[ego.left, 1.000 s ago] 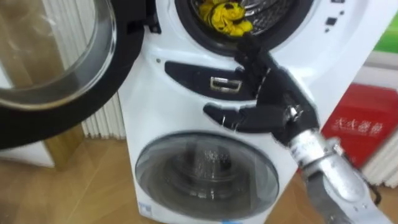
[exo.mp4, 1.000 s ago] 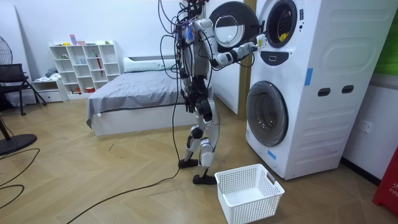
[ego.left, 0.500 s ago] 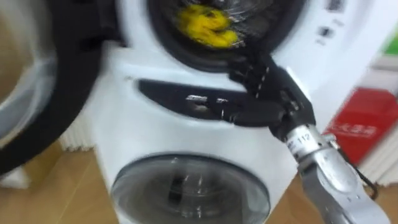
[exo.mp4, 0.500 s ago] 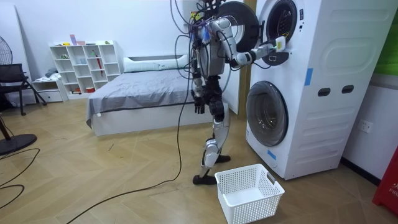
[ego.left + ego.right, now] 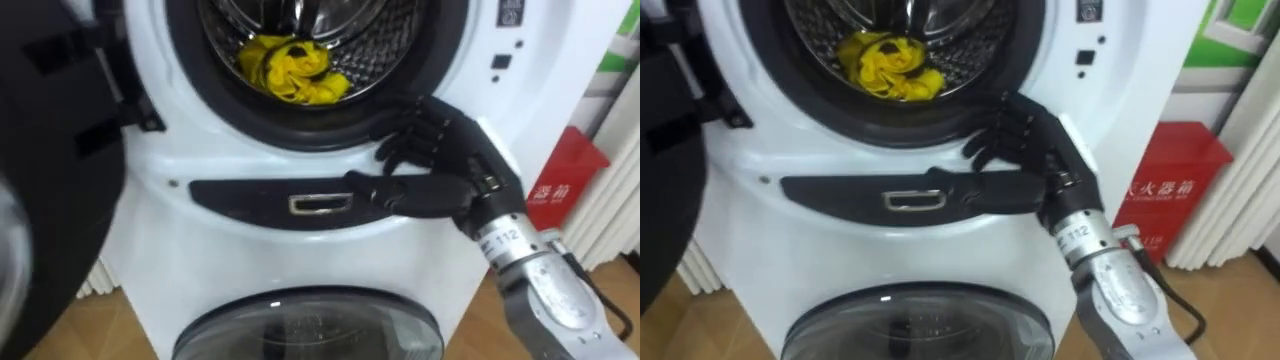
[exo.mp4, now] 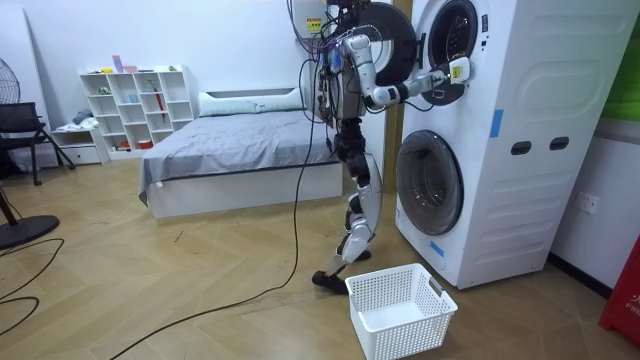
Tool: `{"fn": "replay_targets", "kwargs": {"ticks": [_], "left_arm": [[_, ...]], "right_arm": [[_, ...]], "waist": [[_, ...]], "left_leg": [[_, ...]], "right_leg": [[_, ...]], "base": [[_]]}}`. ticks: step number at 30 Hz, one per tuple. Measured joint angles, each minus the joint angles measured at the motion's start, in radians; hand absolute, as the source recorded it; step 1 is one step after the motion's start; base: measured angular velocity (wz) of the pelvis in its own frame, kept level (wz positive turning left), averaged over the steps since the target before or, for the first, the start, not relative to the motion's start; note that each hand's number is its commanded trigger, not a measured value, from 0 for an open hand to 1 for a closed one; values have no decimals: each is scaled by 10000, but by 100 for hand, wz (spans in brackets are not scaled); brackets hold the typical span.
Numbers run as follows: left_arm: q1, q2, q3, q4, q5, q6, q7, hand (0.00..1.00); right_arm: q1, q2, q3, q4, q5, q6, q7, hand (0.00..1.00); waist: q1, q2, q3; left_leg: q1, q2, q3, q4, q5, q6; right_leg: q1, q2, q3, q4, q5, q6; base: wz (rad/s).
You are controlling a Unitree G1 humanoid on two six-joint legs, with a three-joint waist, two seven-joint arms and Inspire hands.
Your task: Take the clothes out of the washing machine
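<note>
Right hand (image 5: 440,165) empty, fingers loosely spread, at the drum (image 5: 385,50) rim. I am aiming it up-left, lifting clear of the rim, onto the yellow cloth (image 5: 288,70).

One yellow cloth (image 5: 288,70) sits in the drum (image 5: 392,42) just above the hand (image 5: 440,165). Two round doors: upper door (image 6: 383,35) (swung open), lower door (image 5: 310,325) below the hand. One basket (image 6: 400,310), one bed (image 6: 240,150).
</note>
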Motion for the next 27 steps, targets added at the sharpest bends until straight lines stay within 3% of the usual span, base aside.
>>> {"fn": "replay_targets", "kwargs": {"ticks": [1,2,3,4,5,8,11,15,20,27], "left_arm": [[-6,32,7,26,98,65,-20,0],[53,20,-4,79,123,83,-27,0],[89,16,-12,98,125,80,-26,0],[182,2,-45,112,128,87,-25,0],[296,4,-29,-30,168,109,-16,0],[868,-18,41,-343,460,119,-4,0],[1082,-16,80,-322,456,268,-74,0],[1076,-91,74,-296,455,290,-232,0],[1012,-81,77,-190,453,291,-232,0],[614,-79,72,2,456,223,-240,0]], "right_arm": [[-6,99,-6,-4,-8,59,55,0],[-10,124,-14,-3,17,126,-4,0],[-11,130,-10,-3,38,177,-15,0],[2,104,-3,-2,30,300,-109,0],[1,99,-16,-2,32,311,-230,0],[-4,15,-39,-39,157,306,-228,0],[-9,-67,-32,-71,176,308,-198,0],[-23,-76,43,-269,115,485,-58,0],[-29,-392,412,-1013,-353,752,431,0],[-37,-596,427,-1796,-691,1154,1316,0]], "waist": [[-76,-3,-5],[-85,-8,-8],[-90,-9,-7],[-111,-1,-35],[-108,23,-51],[-37,149,-93],[130,172,-97],[216,223,-99],[194,52,-175],[221,-30,-183]], "left_leg": [[-18,38,-144,-113,161,-57],[7,20,-193,-153,233,-85],[31,-31,-224,-152,240,-86],[87,-170,-361,-143,252,-94],[94,-227,-434,-154,294,-121],[68,-129,-566,-241,403,-219],[51,-35,-637,-367,506,-344],[57,42,-672,-447,580,-453],[146,126,-633,-785,720,-588],[200,277,-633,-1068,797,-753]], "right_leg": [[-53,351,56,-1059,10,-71],[-59,614,196,-2070,275,-152],[-76,727,344,-2354,561,-293],[8,750,475,-2528,997,-477],[28,668,302,-2550,1136,-491],[194,729,-6,-3063,1439,-570],[279,850,-48,-3381,1628,-677],[286,866,-254,-3385,1653,-791],[379,878,-525,-3418,1592,-928],[420,1064,-517,-3726,1617,-1173]], "base": [[0],[11],[29],[34],[35],[14],[2],[5],[7],[0]]}}
